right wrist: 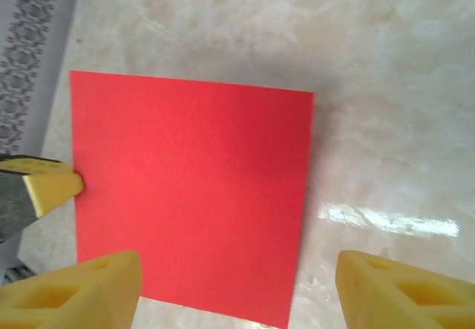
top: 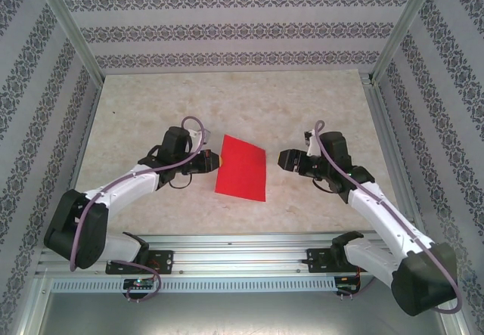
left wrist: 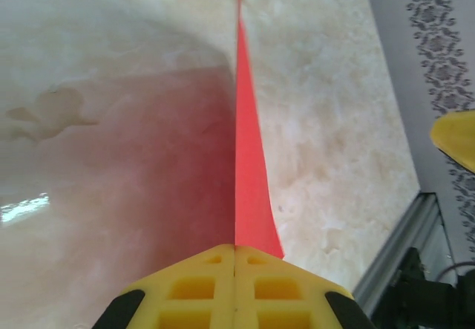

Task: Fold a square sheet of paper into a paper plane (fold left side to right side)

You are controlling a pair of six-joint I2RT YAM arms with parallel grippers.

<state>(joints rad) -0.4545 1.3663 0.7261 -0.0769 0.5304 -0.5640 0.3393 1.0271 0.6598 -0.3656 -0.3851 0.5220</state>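
Tools and paper at the outset of the first fold. The left tool [top: 215,162] is closed flat on the left edge of the red paper [top: 242,167]. In its own wrist view the two yellow fingers [left wrist: 211,262] meet with no gap, and the paper [left wrist: 249,173] runs away from them edge-on as a thin red sliver.

The paper lies near the middle of the table [top: 151,100], between the two tools. From the right wrist view the paper [right wrist: 193,195] reads as one plain square layer, with no visible crease or doubled edge. One yellow finger [right wrist: 46,184] of the left tool touches its opposite edge. A reddish cast on the table beside the pinched edge suggests that side is raised well above it.

The right tool [top: 281,158] has its jaws apart. It sits just beside the right edge of the paper and does not touch it.

Progress, as a judgement: no part of the plane is formed yet, and only the grip for the left-to-right fold is in place. To be done: carry the left edge over onto the right edge, match the corners, and press the centre crease. After that come all the later folds for the nose and wings.
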